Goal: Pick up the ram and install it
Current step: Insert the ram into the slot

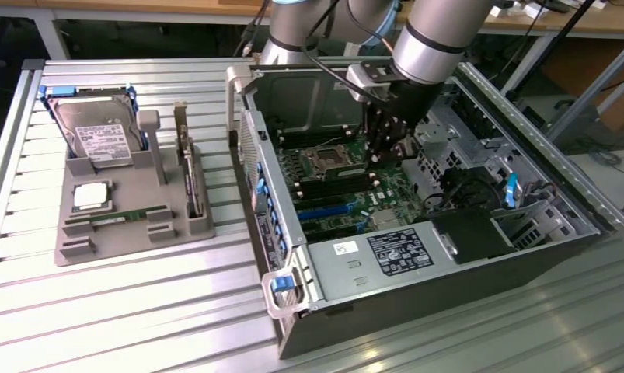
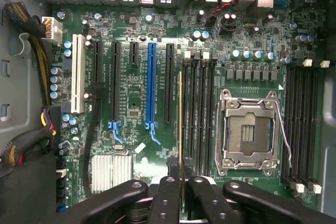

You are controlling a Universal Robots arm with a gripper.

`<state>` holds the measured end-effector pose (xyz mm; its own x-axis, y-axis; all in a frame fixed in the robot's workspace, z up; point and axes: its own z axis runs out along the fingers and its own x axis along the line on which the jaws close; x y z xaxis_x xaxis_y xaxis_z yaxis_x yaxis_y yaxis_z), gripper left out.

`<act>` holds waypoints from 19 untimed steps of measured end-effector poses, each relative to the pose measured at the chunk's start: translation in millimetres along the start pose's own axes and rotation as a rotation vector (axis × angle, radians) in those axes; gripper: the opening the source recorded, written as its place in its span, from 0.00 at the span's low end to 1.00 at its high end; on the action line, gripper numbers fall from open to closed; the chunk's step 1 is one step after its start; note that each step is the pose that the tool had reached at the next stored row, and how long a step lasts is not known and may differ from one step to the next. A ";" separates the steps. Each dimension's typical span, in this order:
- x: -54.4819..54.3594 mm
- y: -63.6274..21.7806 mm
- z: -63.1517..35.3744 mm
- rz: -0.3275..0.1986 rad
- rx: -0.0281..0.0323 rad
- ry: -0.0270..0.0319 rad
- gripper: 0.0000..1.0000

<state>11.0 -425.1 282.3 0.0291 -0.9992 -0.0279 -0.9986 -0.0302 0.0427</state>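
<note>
Nearest the wrist camera, the gripper [image 2: 182, 192] pinches the ram [image 2: 180, 129] edge-on, its long axis parallel to the black memory slots [image 2: 198, 114] just beside it.

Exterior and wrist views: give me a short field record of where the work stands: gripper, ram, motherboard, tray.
gripper: gripper shut on the ram, down inside the open computer case
ram: ram held edge-on above the motherboard, beside the black memory slots; whether it is seated cannot be told
CPU socket: CPU socket open, no chip in it
parts tray: grey tray at the exterior view's left, holding a hard drive and a silver CPU chip
</note>
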 end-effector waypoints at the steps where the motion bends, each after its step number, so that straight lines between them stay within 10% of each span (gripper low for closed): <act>1: 0.0 2.6 2.4 0.001 0.0001 0.0000 0.13; 19: -8.2 11.5 22.1 0.021 0.0006 -0.0009 0.13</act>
<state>-1.7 -416.6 261.0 0.0084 -0.9996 -0.0280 -0.9990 -0.0096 0.0426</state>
